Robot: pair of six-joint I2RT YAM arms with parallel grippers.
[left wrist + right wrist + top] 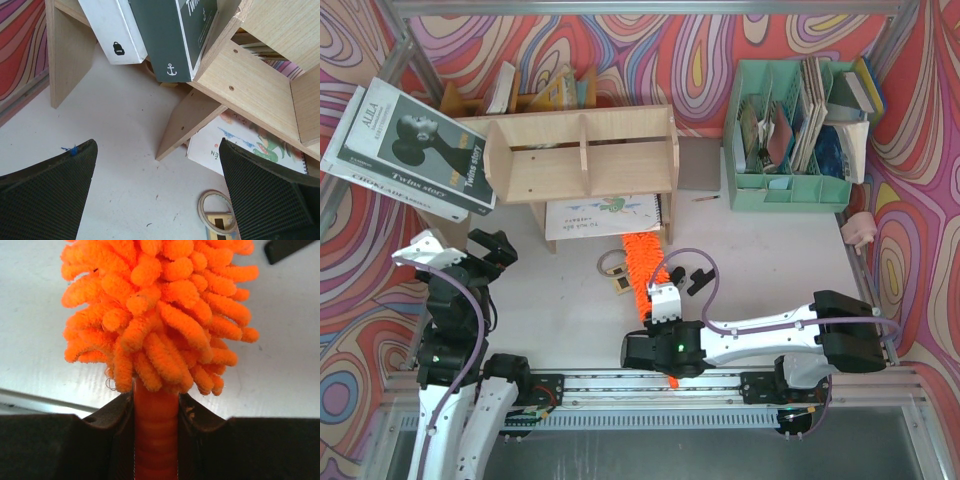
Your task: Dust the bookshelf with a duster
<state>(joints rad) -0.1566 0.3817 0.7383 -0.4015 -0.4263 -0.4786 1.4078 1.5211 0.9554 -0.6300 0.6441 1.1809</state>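
Note:
The bookshelf [580,155] is a low plywood unit with two compartments, standing at the back centre; its leg and underside [250,75] fill the top right of the left wrist view. The orange fluffy duster [642,265] lies in front of the shelf, its head pointing towards it. My right gripper [665,302] is shut on the duster's handle just behind the fluffy head [160,305]; the handle [156,435] runs between the jaws of that gripper [156,410]. My left gripper [460,248] stands open near the shelf's left leg, nothing between its fingers [50,190].
Large books [410,150] lean on the shelf's left end [185,35]. A spiral notebook [600,215] lies under the shelf. A tape ring [612,263] and a small card [620,287] lie beside the duster. A mint-green organiser [790,130] stands at the back right.

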